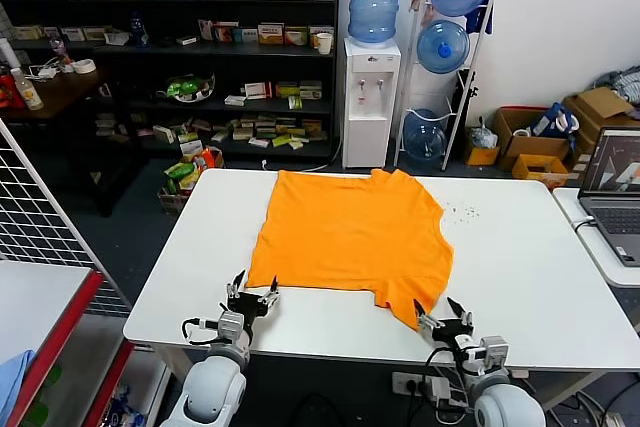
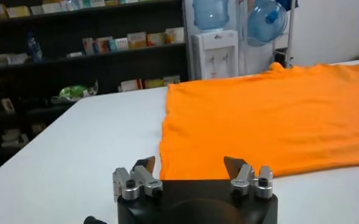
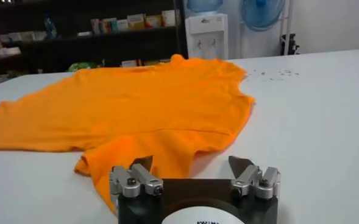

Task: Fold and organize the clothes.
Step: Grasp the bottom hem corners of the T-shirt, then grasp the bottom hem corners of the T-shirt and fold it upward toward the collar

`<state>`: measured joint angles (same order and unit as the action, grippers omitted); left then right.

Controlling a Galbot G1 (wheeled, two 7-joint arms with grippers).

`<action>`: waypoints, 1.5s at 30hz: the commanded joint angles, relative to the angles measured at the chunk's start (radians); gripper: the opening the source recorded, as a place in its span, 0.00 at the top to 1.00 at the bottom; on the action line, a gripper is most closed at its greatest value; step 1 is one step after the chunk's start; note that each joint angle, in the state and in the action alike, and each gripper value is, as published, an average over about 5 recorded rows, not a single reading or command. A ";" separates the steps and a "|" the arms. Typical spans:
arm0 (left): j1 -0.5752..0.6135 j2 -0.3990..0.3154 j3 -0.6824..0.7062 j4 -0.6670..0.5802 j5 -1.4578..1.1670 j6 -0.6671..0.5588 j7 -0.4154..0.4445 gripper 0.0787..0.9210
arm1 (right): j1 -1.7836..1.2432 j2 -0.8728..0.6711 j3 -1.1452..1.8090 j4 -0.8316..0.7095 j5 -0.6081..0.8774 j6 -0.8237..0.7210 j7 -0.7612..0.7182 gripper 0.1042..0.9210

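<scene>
Left gripper [image 1: 253, 297] fingers apart, holding nothing, low over table [image 1: 520, 277] near edge, just short of shirt's near-left corner. Right gripper [image 1: 441, 318] also spread, empty, just beside near sleeve tip.

Shirt [image 1: 350, 237]: bright orange, short-sleeved, spread flat ahead of both grippers, plain side up, collar at right edge.

White table; small dark specks beyond right gripper. Past it: dark shelves [image 1: 200, 47], water dispenser [image 1: 371, 97], bottle rack [image 1: 445, 67], laptop [image 1: 615, 182]. No writing readable.

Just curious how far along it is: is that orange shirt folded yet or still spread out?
Spread out. The orange T-shirt lies flat in a single layer on the white table, one sleeve sticking out near the front edge, with no folds made.
</scene>
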<state>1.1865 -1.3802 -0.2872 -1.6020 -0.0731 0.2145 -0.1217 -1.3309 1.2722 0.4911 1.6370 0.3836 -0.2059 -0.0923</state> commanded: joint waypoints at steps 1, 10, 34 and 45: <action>-0.008 -0.002 0.001 0.022 -0.034 0.043 -0.004 0.24 | 0.014 0.013 -0.020 -0.006 0.003 -0.021 0.004 0.31; -0.003 0.005 -0.009 0.023 -0.071 0.065 -0.009 0.54 | 0.001 0.019 -0.022 0.014 0.006 -0.033 0.006 0.63; 0.145 0.089 -0.005 -0.233 -0.066 0.059 -0.020 0.99 | -0.286 -0.067 0.046 0.333 -0.111 -0.045 0.112 0.97; 0.212 0.090 -0.002 -0.285 -0.015 0.029 -0.017 0.99 | -0.353 -0.111 0.061 0.391 -0.170 0.009 0.149 0.97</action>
<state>1.3471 -1.2934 -0.2898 -1.8195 -0.1166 0.2555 -0.1377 -1.6168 1.1873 0.5396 1.9573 0.2514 -0.2272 0.0267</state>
